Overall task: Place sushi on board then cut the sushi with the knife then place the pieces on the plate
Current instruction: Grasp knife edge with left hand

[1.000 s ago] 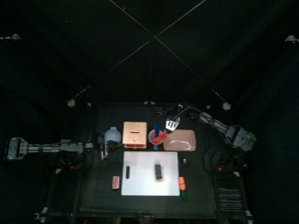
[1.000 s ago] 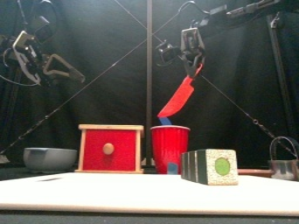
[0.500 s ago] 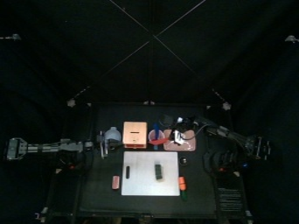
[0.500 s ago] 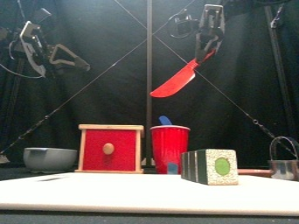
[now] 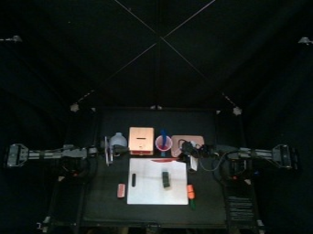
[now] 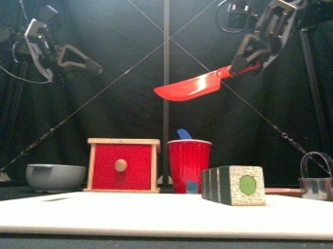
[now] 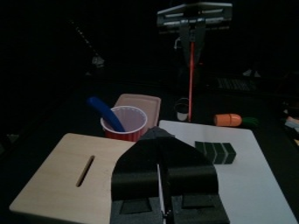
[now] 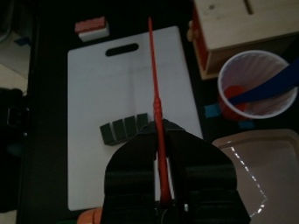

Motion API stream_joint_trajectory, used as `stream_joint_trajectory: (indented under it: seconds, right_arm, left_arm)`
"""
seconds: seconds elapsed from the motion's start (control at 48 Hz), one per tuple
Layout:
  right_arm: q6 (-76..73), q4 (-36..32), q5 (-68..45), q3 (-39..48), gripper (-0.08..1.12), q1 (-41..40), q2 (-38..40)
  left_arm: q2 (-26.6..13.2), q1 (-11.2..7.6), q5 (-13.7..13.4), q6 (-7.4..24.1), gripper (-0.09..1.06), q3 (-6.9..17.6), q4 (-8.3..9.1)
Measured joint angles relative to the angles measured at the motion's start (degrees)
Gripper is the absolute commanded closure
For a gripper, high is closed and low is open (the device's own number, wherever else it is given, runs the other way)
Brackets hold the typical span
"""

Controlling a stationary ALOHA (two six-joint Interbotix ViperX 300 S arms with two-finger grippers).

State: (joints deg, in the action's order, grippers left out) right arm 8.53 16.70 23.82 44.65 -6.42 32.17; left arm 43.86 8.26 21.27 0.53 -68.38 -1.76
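Observation:
The dark green sushi roll (image 5: 164, 179) (image 6: 235, 185) (image 8: 125, 129) lies on the white cutting board (image 5: 141, 174) (image 6: 130, 216). My right gripper (image 5: 195, 157) (image 6: 242, 66) (image 8: 163, 142) hangs high over the board's back right part, shut on the red knife (image 6: 193, 87) (image 8: 153, 83), whose blade slants almost level above the roll. Behind the board stands the red cup (image 5: 164, 142) (image 6: 190, 163) with the blue knife (image 7: 103, 112) in it. The pink plate (image 5: 188, 143) (image 8: 263, 162) lies right of the cup. My left gripper (image 5: 110, 153) (image 7: 158, 147) rests raised at the left, shut and holding nothing.
The wooden box (image 5: 142, 140) (image 6: 124, 165) stands left of the cup, and a blue-grey bowl (image 6: 56, 176) left of that. A metal cutter (image 6: 316, 179) sits at the far right. Small toy foods (image 5: 120, 189) (image 5: 192, 192) lie at the board's front left and front right.
The right gripper has tipped the red knife from steep to nearly level, and carried it forward over the board. The left arm has risen a little.

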Motion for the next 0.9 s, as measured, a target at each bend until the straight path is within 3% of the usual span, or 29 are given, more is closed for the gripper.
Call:
stream_joint_trajectory:
  seconds: [0.229, 0.479, 0.667, 0.771, 0.896]
  right_arm:
    - [0.09, -0.26, -10.9, 7.03, 0.64, 3.69, 0.0]
    - [0.18, -0.18, -19.95, 12.22, 0.64, 6.24, 0.0]
    - [0.09, 0.44, -26.54, 15.47, 0.64, 6.94, 0.09]
    - [0.09, 0.62, -28.21, 16.0, 0.64, 7.03, 0.0]
    - [0.09, 0.62, -29.0, 16.08, 0.64, 7.29, -0.09]
  left_arm:
    - [-1.23, -4.66, -0.09, 0.0, 0.77, 1.93, 0.0]
    - [-6.5, -8.44, -1.23, 0.09, 0.43, 6.15, 0.0]
    - [-10.28, -8.88, -9.67, -0.18, 0.21, 10.72, -1.41]
    - [-12.39, -8.88, -14.85, -0.09, 0.19, 13.89, -2.2]
    - [-15.12, -9.05, -18.9, -0.18, 0.19, 17.05, -2.55]
